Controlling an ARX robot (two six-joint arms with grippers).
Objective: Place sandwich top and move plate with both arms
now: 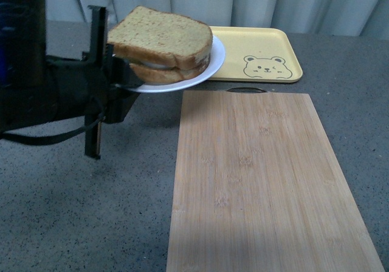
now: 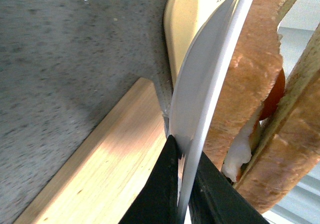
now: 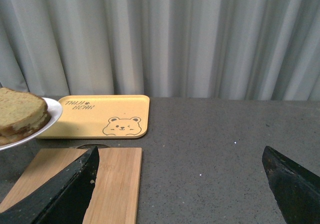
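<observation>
The white plate (image 1: 203, 71) is lifted off the table at the back left, tilted a little. It carries a sandwich whose top slice (image 1: 161, 35) is golden-brown speckled bread lying on the lower slice. My left gripper (image 1: 118, 78) is shut on the plate's left rim. In the left wrist view its black fingers (image 2: 160, 194) pinch the rim of the plate (image 2: 200, 99), with the bread (image 2: 250, 79) and egg beside it. My right gripper (image 3: 182, 184) is open and empty over the grey table; it is out of the front view. The plate (image 3: 50, 115) shows at the far left of the right wrist view.
A bamboo cutting board (image 1: 261, 181) lies in the middle of the grey table (image 1: 73, 211). A yellow tray with a bear drawing (image 1: 261, 56) lies behind it, empty. Grey curtains (image 3: 175, 39) hang behind the table.
</observation>
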